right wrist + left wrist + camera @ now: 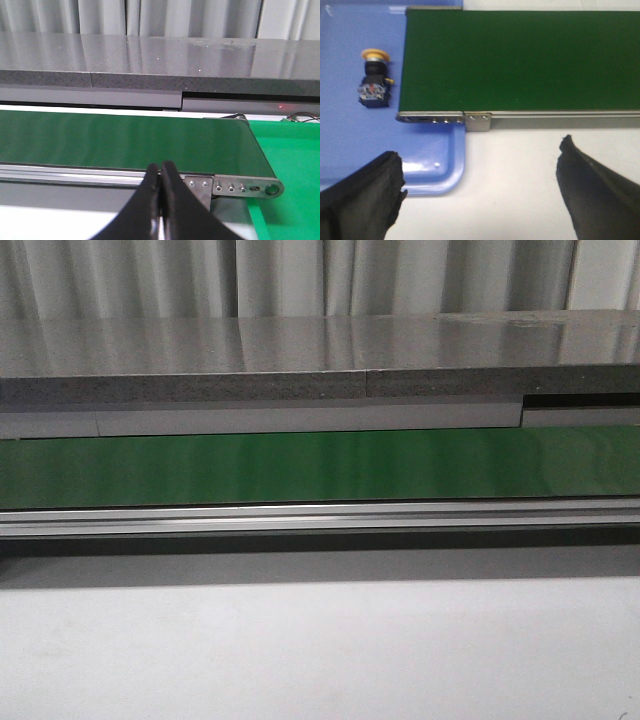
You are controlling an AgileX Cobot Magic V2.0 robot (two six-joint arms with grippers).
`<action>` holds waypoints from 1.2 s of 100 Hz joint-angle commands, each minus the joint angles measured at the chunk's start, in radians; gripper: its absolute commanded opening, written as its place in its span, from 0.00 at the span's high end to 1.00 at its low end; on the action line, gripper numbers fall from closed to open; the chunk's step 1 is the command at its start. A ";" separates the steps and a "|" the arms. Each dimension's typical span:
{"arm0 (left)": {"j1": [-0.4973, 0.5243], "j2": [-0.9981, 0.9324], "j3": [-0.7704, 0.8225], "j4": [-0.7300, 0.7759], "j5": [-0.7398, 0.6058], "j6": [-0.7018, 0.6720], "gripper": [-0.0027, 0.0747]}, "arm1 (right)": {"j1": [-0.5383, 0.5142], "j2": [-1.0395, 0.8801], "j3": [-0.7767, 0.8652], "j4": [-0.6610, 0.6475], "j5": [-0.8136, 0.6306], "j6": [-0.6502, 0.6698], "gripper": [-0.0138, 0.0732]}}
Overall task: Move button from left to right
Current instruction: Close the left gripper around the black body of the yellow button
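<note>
The button point(374, 79) has a round orange-yellow cap and a black boxy body with small red and blue marks. It lies on its side on a blue tray point(350, 150), next to the end of the green conveyor belt point(520, 60). My left gripper point(480, 167) is open and empty over the white table, apart from the button. My right gripper point(161, 172) is shut with nothing between its fingers, in front of the belt's other end point(150, 137). Neither gripper shows in the front view, and the button is out of view there.
The belt point(320, 468) runs across the front view with a metal rail point(320, 517) along its near side. A grey ledge point(300, 370) stands behind it. A green surface point(290, 165) lies past the belt's right end. White tabletop point(320, 650) lies in front.
</note>
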 commanded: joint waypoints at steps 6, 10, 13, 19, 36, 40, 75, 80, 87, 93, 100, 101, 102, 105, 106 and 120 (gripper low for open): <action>0.063 0.039 -0.104 0.054 -0.056 -0.025 0.18 | -0.007 -0.021 -0.015 -0.011 -0.089 -0.001 0.92; 0.089 0.065 -0.127 0.056 -0.056 -0.025 0.18 | -0.007 -0.021 -0.015 -0.011 -0.089 -0.001 0.92; 0.116 0.086 -0.150 0.056 -0.056 -0.025 0.18 | -0.007 -0.021 -0.015 -0.011 -0.089 -0.001 0.92; 0.158 0.137 -0.187 0.056 -0.056 -0.025 0.18 | -0.007 -0.021 -0.015 -0.011 -0.089 -0.001 0.92; 0.254 0.302 -0.284 0.056 -0.058 0.000 0.18 | -0.007 -0.021 -0.015 -0.011 -0.089 -0.001 0.92; 0.272 0.348 -0.303 0.056 -0.058 0.000 0.18 | -0.007 -0.021 -0.015 -0.011 -0.089 -0.001 0.92; 0.329 0.700 -0.462 0.058 -0.087 0.000 0.18 | -0.007 -0.021 -0.015 -0.011 -0.089 -0.001 0.92; 0.334 0.737 -0.477 0.058 -0.092 0.000 0.18 | -0.007 -0.021 -0.015 -0.011 -0.089 -0.001 0.92; 0.338 0.785 -0.496 0.059 -0.099 0.000 0.18 | -0.007 -0.021 -0.015 -0.011 -0.089 -0.001 0.92; 0.345 0.821 -0.515 0.059 -0.099 0.000 0.18 | -0.007 -0.021 -0.015 -0.011 -0.089 -0.001 0.92; 0.349 0.855 -0.531 0.059 -0.099 0.000 0.18 | -0.007 -0.021 -0.015 -0.011 -0.089 -0.001 0.92; 0.350 0.858 -0.534 0.059 -0.099 0.000 0.18 | -0.007 -0.021 -0.015 -0.011 -0.089 -0.001 0.92; 0.351 0.861 -0.537 0.059 -0.099 0.000 0.18 | -0.007 -0.021 -0.015 -0.011 -0.089 -0.001 0.92; 0.351 0.874 -0.542 0.059 -0.099 0.000 0.18 | -0.007 -0.021 -0.015 -0.011 -0.089 -0.001 0.92; 0.351 0.877 -0.543 0.059 -0.099 0.000 0.18 | -0.007 -0.021 -0.015 -0.011 -0.089 -0.001 0.92; 0.351 0.925 -0.552 0.059 -0.110 0.000 0.18 | -0.007 -0.021 -0.015 -0.011 -0.089 -0.001 0.92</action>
